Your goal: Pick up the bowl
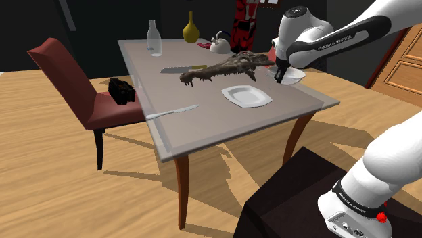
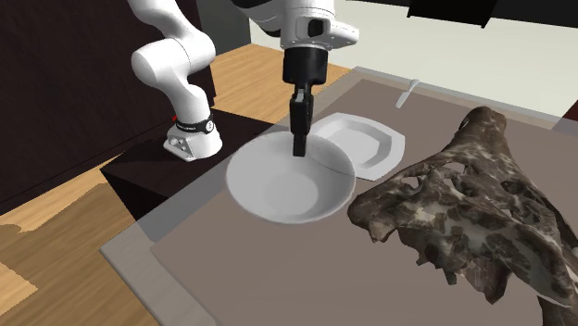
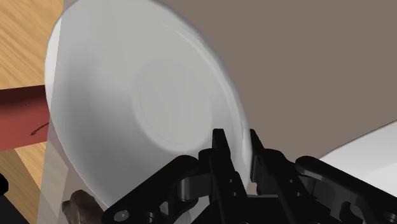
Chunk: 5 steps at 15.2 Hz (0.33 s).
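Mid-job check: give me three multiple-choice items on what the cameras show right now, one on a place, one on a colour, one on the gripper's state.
1. Where does the white plate lie?
A. On the table, beside the bowl
B. Inside the bowl
C. Stacked under the bowl

2. What colour is the vase at the table's far end?
A. Blue
B. Yellow
C. White

3. What state is the gripper in?
A. Open, high above the plate
B. Shut on the plate
C. Shut on the bowl

Answers:
1 A: the second exterior view shows the plate flat on the tabletop next to the bowl, not in or under it.
2 B: the shoulder view shows a yellow, narrow-necked vase.
3 C: in the wrist view the two black fingers clasp the bowl's rim, one inside and one outside.
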Motion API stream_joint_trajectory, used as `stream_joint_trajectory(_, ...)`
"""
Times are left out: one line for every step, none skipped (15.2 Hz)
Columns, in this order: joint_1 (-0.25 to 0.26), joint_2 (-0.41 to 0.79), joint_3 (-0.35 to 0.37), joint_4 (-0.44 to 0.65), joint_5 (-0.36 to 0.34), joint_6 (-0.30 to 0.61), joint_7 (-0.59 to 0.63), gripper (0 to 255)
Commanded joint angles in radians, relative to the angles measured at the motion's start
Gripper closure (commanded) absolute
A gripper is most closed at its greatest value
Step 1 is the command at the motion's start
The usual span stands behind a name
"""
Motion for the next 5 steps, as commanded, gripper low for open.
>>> stream_joint_trajectory(0.003,-0.013,0.000,0.015,0.013,-0.024,-0.018,255)
stream_joint_trajectory(0.005,-0.019,0.001,0.023,0.019,-0.036,-0.026,255)
stream_joint_trajectory(0.007,-0.024,0.001,0.031,0.024,-0.048,-0.033,255)
stream_joint_trajectory(0.007,-0.024,0.001,0.032,0.025,-0.050,-0.035,255)
stream_joint_trajectory(0.007,-0.024,0.001,0.032,0.025,-0.050,-0.035,255)
